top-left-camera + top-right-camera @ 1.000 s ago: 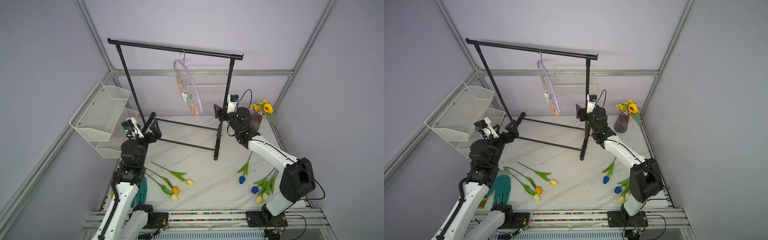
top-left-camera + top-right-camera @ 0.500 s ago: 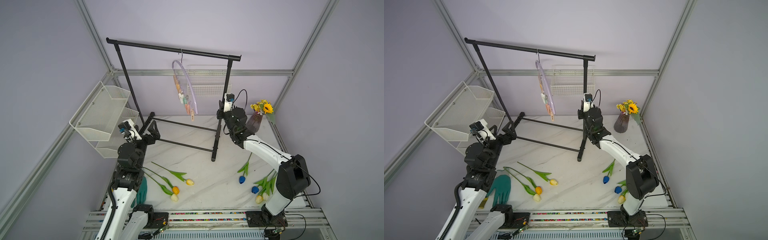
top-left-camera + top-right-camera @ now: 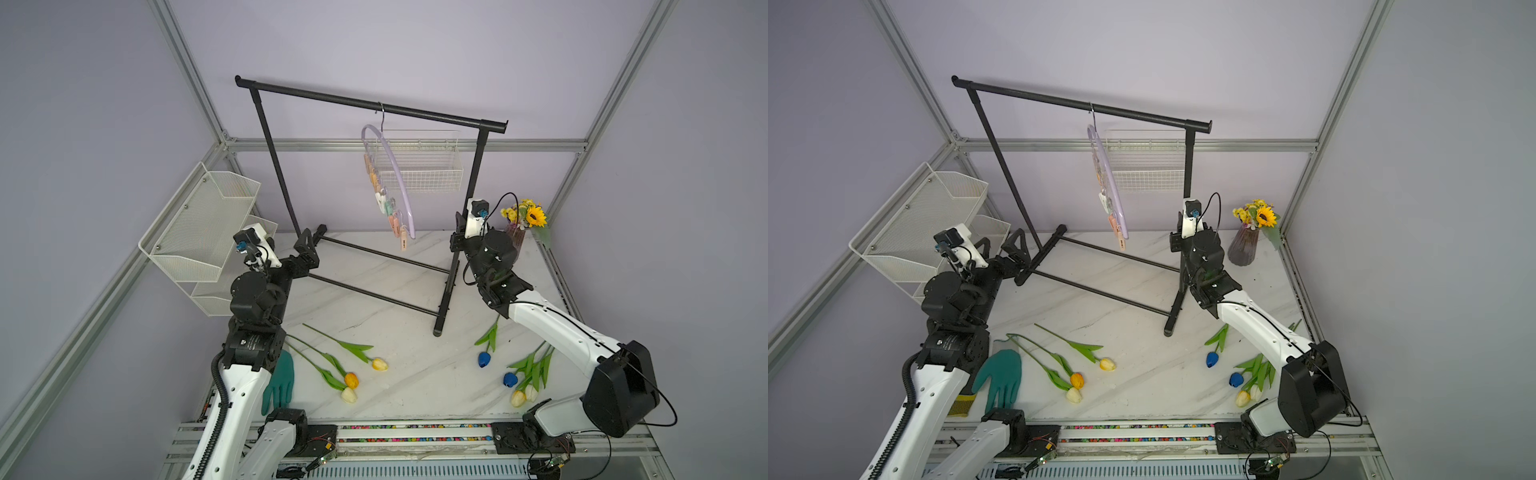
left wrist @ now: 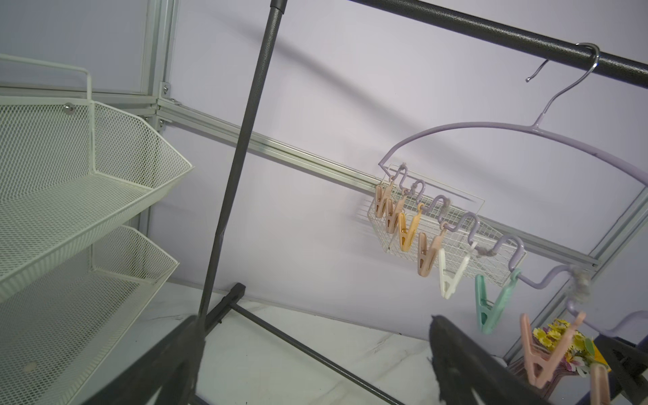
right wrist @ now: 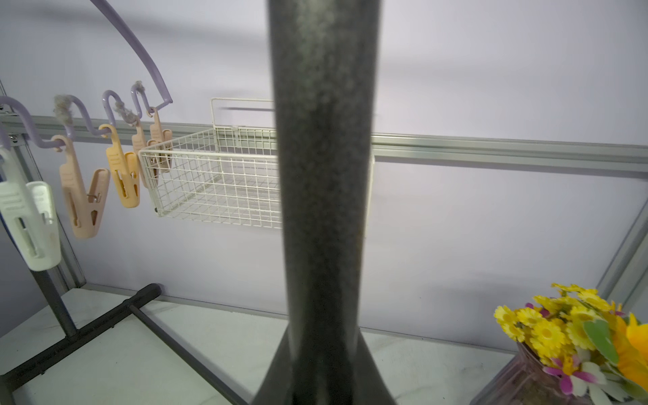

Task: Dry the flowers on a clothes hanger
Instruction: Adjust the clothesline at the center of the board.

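My right fingers (image 3: pixel 455 240) are clamped on the right upright of the one black garment rack (image 3: pixel 374 106). My left fingers (image 4: pixel 466 368) stand wide apart near its left upright, gripping nothing. The single lilac clothes hanger (image 4: pixel 538 127) hangs by its hook from the top bar, and I count eight clothespins (image 4: pixel 491 301) on it. Seven tulips (image 3: pixel 351 380) lie on the worktop (image 3: pixel 415 386), three beside my left arm and four beside my right.
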Robot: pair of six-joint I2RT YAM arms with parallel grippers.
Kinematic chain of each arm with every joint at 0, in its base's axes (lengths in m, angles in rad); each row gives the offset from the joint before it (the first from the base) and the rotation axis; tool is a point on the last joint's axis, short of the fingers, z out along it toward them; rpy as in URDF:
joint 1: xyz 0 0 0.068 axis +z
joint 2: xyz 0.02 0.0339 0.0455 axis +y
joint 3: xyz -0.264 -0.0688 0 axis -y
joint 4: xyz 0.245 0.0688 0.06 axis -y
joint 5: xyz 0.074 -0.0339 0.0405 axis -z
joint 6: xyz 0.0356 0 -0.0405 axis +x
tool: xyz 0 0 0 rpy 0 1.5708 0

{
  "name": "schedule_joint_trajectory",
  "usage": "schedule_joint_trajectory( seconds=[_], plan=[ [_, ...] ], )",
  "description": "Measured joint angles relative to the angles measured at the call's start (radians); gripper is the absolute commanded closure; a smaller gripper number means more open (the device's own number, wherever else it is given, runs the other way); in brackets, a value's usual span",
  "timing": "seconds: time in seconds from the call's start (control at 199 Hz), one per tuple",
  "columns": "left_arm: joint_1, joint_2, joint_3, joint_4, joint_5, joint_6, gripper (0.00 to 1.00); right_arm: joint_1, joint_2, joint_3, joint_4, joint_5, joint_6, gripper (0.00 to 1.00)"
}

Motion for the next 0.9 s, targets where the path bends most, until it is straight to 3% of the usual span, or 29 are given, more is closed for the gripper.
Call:
schedule_joint_trajectory(
  seconds=[0.276, 0.518, 0.628, 0.905],
  plan=[
    [0.016, 0.179, 0.181, -0.036, 0.054, 0.117, 0.00, -0.064, -0.175, -0.057, -0.144, -0.051, 0.000, 1.00],
    [0.090, 0.328, 0.300, -0.033, 0.103, 0.143, 0.00, -0.102, -0.284, -0.138, -0.210, -0.078, 0.025, 1.00],
    [0.142, 0.415, 0.350, 0.001, 0.191, 0.145, 0.00, -0.117, -0.305, -0.156, -0.233, -0.081, 0.050, 1.00],
    [0.230, 0.654, 0.472, 0.063, 0.391, 0.194, 0.00, -0.137, -0.306, -0.158, -0.259, -0.078, 0.096, 0.77]
  ],
)
